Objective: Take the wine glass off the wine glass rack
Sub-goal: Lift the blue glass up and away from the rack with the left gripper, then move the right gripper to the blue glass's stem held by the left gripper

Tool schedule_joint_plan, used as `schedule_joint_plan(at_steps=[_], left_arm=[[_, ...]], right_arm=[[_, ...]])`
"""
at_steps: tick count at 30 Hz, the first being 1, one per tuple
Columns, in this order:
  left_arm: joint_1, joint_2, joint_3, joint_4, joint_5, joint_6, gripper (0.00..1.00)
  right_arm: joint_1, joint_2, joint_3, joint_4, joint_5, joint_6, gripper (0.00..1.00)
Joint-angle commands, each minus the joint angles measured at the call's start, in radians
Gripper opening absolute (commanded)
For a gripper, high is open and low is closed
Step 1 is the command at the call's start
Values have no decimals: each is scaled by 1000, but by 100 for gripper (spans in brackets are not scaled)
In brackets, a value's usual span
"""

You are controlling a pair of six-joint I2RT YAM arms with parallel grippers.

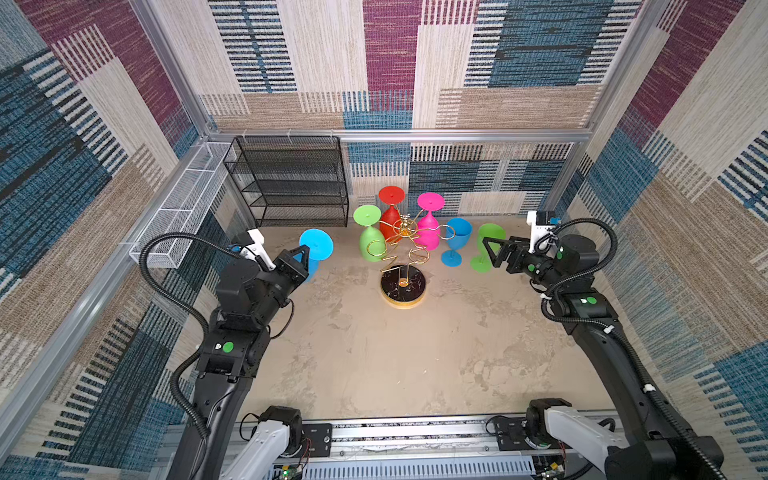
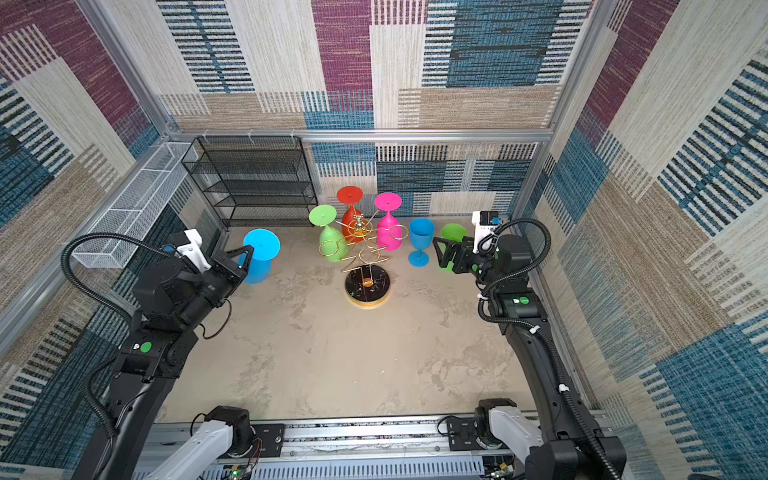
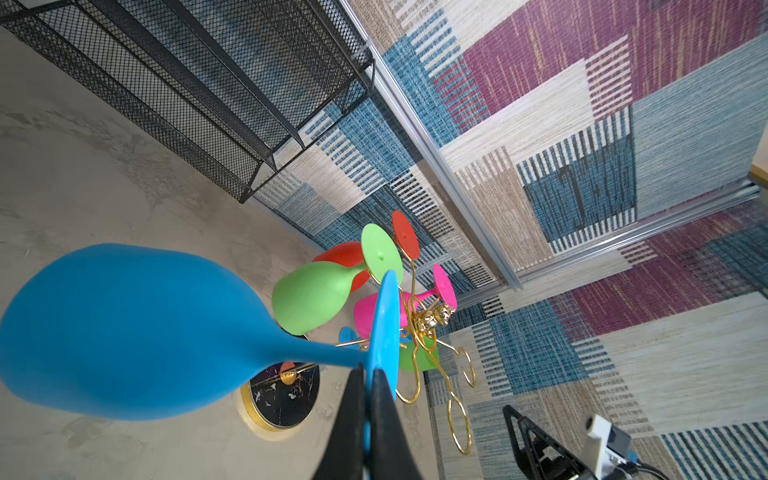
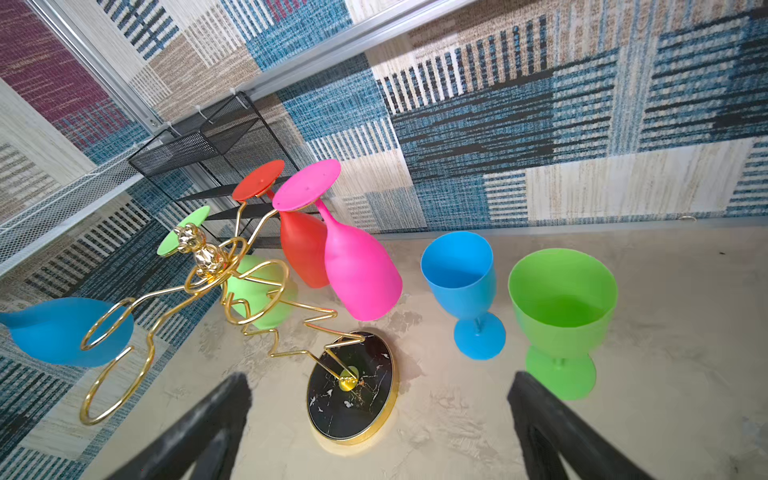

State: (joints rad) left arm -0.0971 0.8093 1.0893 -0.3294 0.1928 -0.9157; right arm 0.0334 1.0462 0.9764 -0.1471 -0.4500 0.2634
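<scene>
Left gripper is pinching upside-down blue wine glass by its foot, left of wine glass rack | right gripper is hovering, fingers spread, near upright green glass

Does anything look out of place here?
The blue plastic wine glass is upside down, off the gold wire rack, pinched by its foot rim in the left gripper. Nothing looks spilled or broken.

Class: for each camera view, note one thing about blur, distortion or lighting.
In both top views, even light, faint shadows, side walls splayed outward; left wrist view, the near blue wine glass looms oversized; right wrist view, right gripper fingers blurred.
</scene>
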Motion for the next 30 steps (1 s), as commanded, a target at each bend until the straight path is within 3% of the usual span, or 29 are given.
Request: schedule_joint_plan(at_steps=[1,10,16,20,25,30], left_arm=[[78,-4,30,16,197,-67,0],[178,23,187,52,468,-139,0],[192,61,390,-29,591,-91,0],[192,78,416,1,644,-115,0],[191,110,367,191,736,-267,0],[190,142,385,241,747,-307,0]], right_arm=[[0,-8,22,34,-29,-7,99],[0,-53,77,74,-103,-53,99],[35,-95,72,205,-197,-57,99],[123,-101,91,241,-198,-139,99],[270,-95,100,300,-165,-227,99],[402,-38,137,303,-127,-326,99]])
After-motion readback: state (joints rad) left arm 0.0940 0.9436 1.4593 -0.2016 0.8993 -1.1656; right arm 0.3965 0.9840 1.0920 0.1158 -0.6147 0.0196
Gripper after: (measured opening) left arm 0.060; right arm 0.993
